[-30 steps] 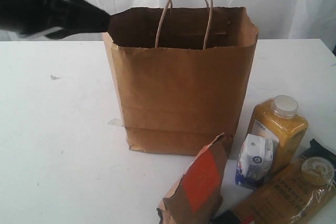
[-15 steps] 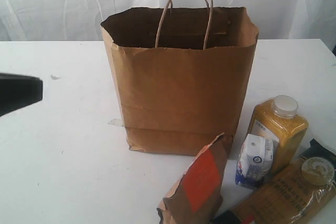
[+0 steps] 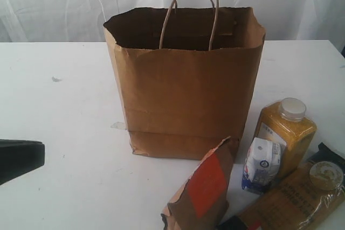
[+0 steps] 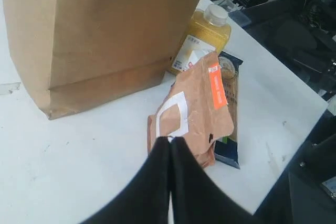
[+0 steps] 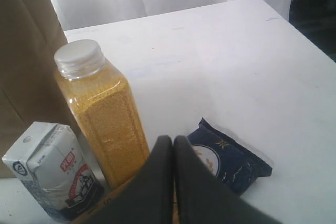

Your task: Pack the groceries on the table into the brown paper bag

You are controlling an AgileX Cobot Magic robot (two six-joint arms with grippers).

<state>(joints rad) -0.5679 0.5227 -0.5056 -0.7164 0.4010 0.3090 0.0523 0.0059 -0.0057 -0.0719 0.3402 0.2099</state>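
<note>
The brown paper bag [image 3: 186,90] stands open and upright mid-table [image 3: 64,106]. In front of it, to the right, the groceries cluster: a brown pouch with orange-red label [image 3: 202,189], a small white-blue carton [image 3: 261,165], a yellow white-capped bottle [image 3: 284,130] and a spaghetti packet [image 3: 294,200]. My left gripper [image 4: 171,140] is shut and empty, hovering short of the pouch [image 4: 197,108]; in the exterior view it shows as a dark shape at the left edge [image 3: 40,156]. My right gripper [image 5: 173,139] is shut and empty, held well above the table, short of the spaghetti packet [image 5: 231,161], bottle [image 5: 102,114] and carton [image 5: 52,166].
White curtains hang behind the table. The table's right edge runs near the packet [image 4: 227,150], with dark equipment [image 4: 294,24] beyond it. A small scuff [image 3: 55,79] marks the tabletop left of the bag.
My left arm has left the bag's top left rim and dropped down to the left edge of the exterior view. The groceries and bag have not moved.
</note>
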